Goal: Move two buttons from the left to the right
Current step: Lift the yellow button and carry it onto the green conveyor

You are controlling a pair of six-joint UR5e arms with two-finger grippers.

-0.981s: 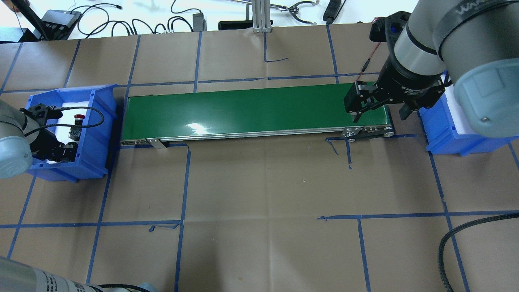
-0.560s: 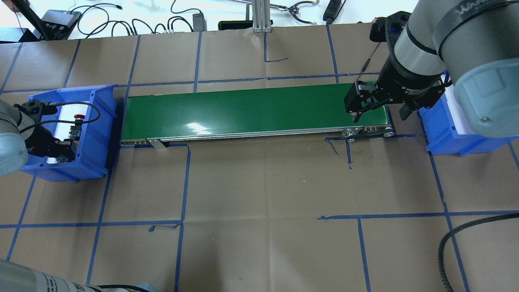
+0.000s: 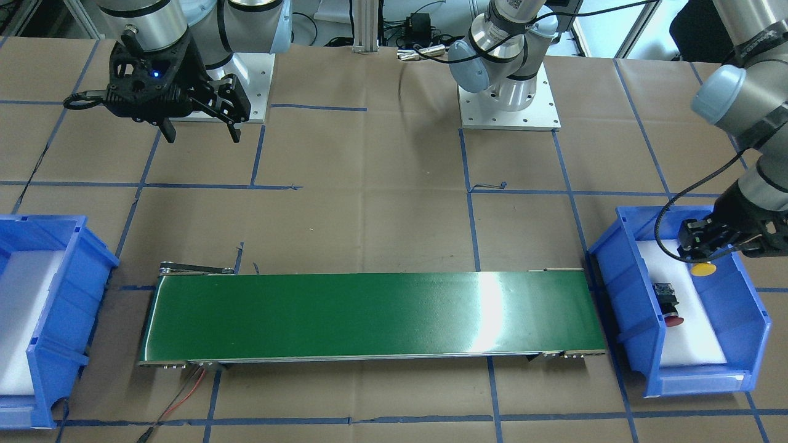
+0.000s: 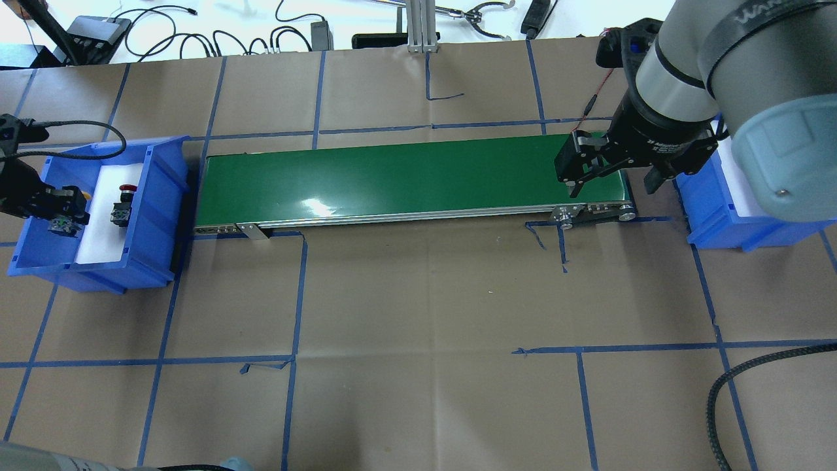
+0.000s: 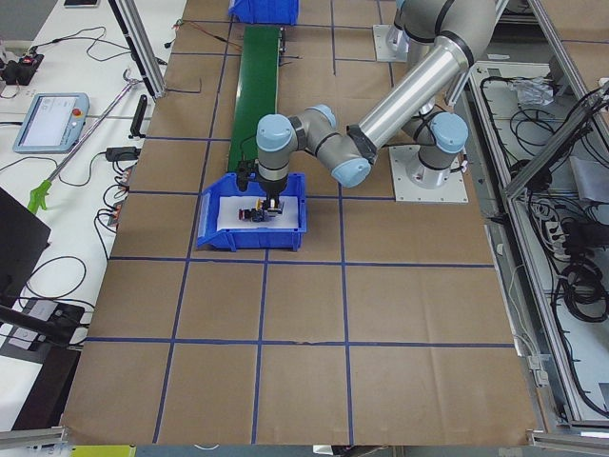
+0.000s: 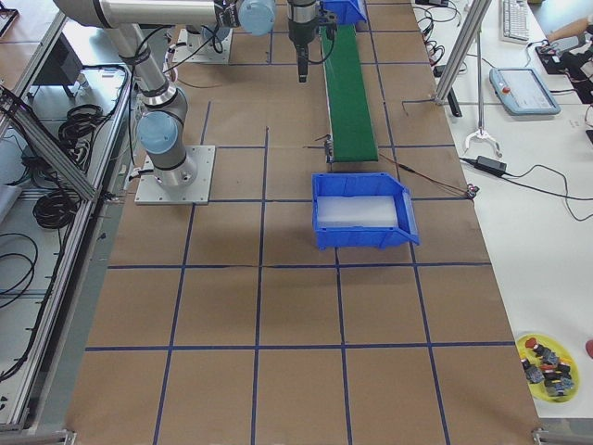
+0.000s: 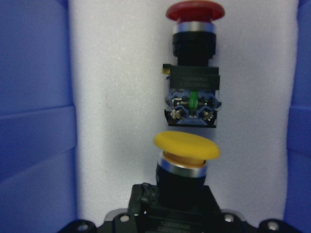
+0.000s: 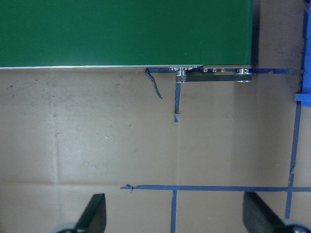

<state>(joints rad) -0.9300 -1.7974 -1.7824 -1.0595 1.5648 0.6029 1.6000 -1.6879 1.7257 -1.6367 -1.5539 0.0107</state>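
The yellow-capped button [image 7: 186, 154] hangs over the white foam of the left blue bin [image 4: 153, 196], with my left gripper [image 3: 702, 245] shut on its black body. In the overhead view this gripper [image 4: 62, 212] is over the bin's outer wall. Just beyond the yellow cap, the red-capped button [image 7: 194, 73] lies on its side on the foam, free of any grip; it also shows as red-capped button [image 3: 668, 304]. My right gripper [image 4: 611, 183] hovers open and empty over the brown paper beside the right end of the green conveyor belt [image 4: 405, 176], with its fingertips [image 8: 95, 213] spread wide.
The right blue bin [image 3: 74, 277] with a white foam floor stands past the belt's right end. Brown paper with blue tape lines covers the table. Cables and tools lie along the far edge [image 4: 196, 33]. A black cable [image 4: 726, 392] loops at the near right.
My left arm has pulled outward from over the bin's middle toward its outer wall, taking the yellow button with it and uncovering the foam. The red button and the right arm stayed put.
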